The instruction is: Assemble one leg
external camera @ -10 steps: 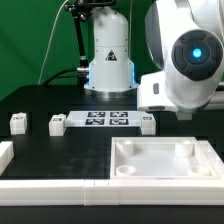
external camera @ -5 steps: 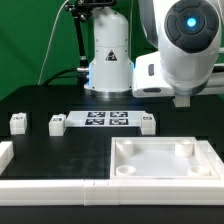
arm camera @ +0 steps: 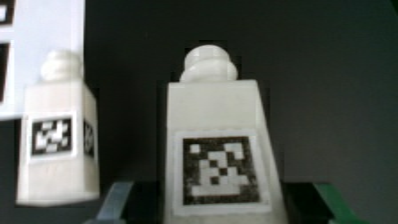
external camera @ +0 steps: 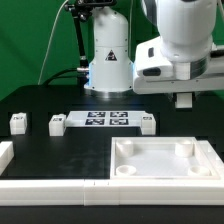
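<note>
From the wrist view, the leg (arm camera: 222, 140) fills the middle of the picture, a white block with a rounded peg at one end and a black-and-white tag on its face. The gripper (arm camera: 222, 205) straddles the tagged end. Its dark fingertips (arm camera: 121, 200) stand one on each side with no gap showing, so the jaws look closed and pressing on it. A second leg (arm camera: 57, 135) lies just beside the first, apart from it, on the black table (arm camera: 125, 60).

In the exterior view the gripper (external camera: 185, 99) hangs low at the exterior view's right, behind the large white square top with corner sockets (external camera: 200, 150). Three small tagged legs (external camera: 17, 121) (external camera: 56, 123) (external camera: 147, 122) stand in a row on the table (external camera: 60, 150); the marker board (external camera: 105, 119) lies between the second and third. I cannot tell which of these is the second leg the wrist camera sees.
</note>
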You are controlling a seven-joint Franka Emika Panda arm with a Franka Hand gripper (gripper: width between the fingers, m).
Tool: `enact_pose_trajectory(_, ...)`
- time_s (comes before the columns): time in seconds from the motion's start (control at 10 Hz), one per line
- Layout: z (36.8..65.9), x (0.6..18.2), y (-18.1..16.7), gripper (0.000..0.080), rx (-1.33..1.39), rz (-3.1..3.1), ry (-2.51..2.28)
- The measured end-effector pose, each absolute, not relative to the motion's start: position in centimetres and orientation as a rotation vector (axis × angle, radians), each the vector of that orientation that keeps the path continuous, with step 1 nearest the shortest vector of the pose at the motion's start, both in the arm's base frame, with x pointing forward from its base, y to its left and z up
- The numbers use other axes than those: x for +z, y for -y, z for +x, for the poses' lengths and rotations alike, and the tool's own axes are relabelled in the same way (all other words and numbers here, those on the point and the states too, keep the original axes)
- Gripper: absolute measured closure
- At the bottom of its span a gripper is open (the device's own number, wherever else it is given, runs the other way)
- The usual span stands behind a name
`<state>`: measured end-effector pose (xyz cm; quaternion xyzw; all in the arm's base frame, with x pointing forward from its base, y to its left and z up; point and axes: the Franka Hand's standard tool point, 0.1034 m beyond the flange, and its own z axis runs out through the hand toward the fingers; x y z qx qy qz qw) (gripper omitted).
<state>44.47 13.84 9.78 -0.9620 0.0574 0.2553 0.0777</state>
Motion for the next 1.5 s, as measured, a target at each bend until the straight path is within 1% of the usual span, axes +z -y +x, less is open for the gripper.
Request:
enact_pose_trajectory(0.2, 46.4, 11.8, -13.4, 0.0508, 0.508, -2.932, -0.158)
enact_pose_trajectory(0.3, 46.9, 12.7, -13.3, 0.0508, 0.460, -2.938, -0.147)
enact_pose_trajectory(0.4, 48.1, 13.0, -13.4, 0.0508, 0.328, -2.953, -0.153)
enact_pose_trajectory(0.7, 48.4, 12.8, -13.4, 0.0508, -0.027, -2.979, -0.157)
enact_pose_trajectory(0.8, 48.9, 12.6, -13.4, 0.0508, -0.165, -2.977, -0.145)
enact_pose_trajectory(0.9, 49.9, 12.5, -13.0, 0.0508, -0.286, -2.975, -0.110)
enact_pose_trajectory(1.1, 52.2, 13.1, -12.5, 0.0508, -0.561, -2.937, -0.074)
enact_pose_trajectory(1.2, 53.1, 13.8, -12.6, 0.0508, -0.657, -2.913, -0.067)
enact_pose_trajectory(1.3, 52.8, 13.6, -12.8, 0.0508, -0.766, -2.885, -0.066)
enact_pose_trajectory(1.4, 52.4, 13.0, -12.7, 0.0508, -0.705, -2.903, -0.063)
enact_pose_trajectory(1.5, 52.6, 13.2, -12.8, 0.0508, -0.713, -2.901, -0.063)
